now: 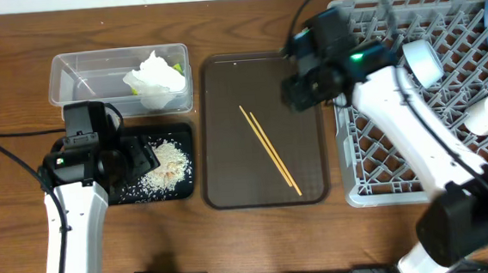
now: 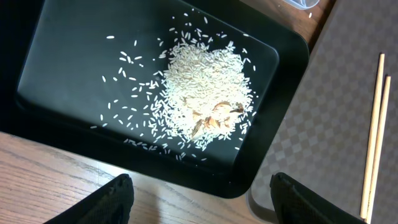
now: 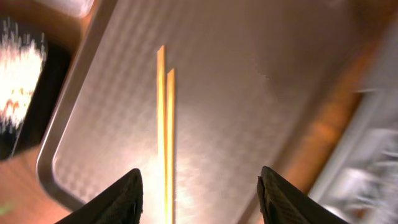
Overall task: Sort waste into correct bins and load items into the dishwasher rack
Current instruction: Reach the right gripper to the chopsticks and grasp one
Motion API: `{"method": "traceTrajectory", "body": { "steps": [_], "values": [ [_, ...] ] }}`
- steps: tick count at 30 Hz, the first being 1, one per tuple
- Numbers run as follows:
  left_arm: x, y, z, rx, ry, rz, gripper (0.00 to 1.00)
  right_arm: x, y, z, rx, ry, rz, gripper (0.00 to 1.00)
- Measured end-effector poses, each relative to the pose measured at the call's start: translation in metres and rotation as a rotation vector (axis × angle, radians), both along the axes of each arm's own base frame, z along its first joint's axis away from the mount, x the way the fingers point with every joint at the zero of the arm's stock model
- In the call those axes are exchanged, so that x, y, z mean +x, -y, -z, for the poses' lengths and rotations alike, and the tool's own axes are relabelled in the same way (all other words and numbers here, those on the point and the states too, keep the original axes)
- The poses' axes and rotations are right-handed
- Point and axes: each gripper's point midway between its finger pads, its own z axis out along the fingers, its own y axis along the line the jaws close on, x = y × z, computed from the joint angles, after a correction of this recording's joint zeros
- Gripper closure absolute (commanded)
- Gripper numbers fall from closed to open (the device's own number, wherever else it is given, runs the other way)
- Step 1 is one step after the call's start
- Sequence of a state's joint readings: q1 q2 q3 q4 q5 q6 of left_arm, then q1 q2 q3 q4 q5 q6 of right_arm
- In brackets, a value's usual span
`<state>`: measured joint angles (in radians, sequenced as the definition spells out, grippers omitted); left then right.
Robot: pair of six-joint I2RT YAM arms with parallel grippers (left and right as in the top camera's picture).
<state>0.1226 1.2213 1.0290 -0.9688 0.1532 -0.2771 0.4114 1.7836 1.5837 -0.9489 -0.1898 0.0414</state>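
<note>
My left end effector hangs released over the rice, right end effector sits released above the chopsticks.

so both arms reach forward with wrists tipped down, left gripper and right gripper spread wide, holding nothing

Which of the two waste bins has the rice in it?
The shallow glossy black tray, with loose white rice piled in it; the clear plastic tub holds a crumpled white paper napkin instead.
</note>
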Motion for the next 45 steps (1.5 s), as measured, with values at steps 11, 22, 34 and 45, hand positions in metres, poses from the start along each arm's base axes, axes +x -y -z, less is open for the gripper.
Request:
{"method": "traceTrajectory", "body": {
  "steps": [11,22,34,45],
  "values": [
    [0.000,0.000,0.000,0.000,0.000,0.000,0.27,-0.040,-0.042,0.099,-0.120,-0.229,-0.120,0.51],
    [0.000,0.000,0.000,0.000,0.000,0.000,0.27,-0.047,-0.036,0.140,-0.280,-0.265,-0.052,0.50],
    [0.000,0.000,0.000,0.000,0.000,0.000,0.27,-0.044,-0.031,0.145,-0.305,-0.266,-0.006,0.50],
    [-0.001,0.000,0.000,-0.001,-0.004,0.000,0.27,-0.049,-0.027,0.151,-0.318,-0.276,-0.005,0.49]
  ]
}}
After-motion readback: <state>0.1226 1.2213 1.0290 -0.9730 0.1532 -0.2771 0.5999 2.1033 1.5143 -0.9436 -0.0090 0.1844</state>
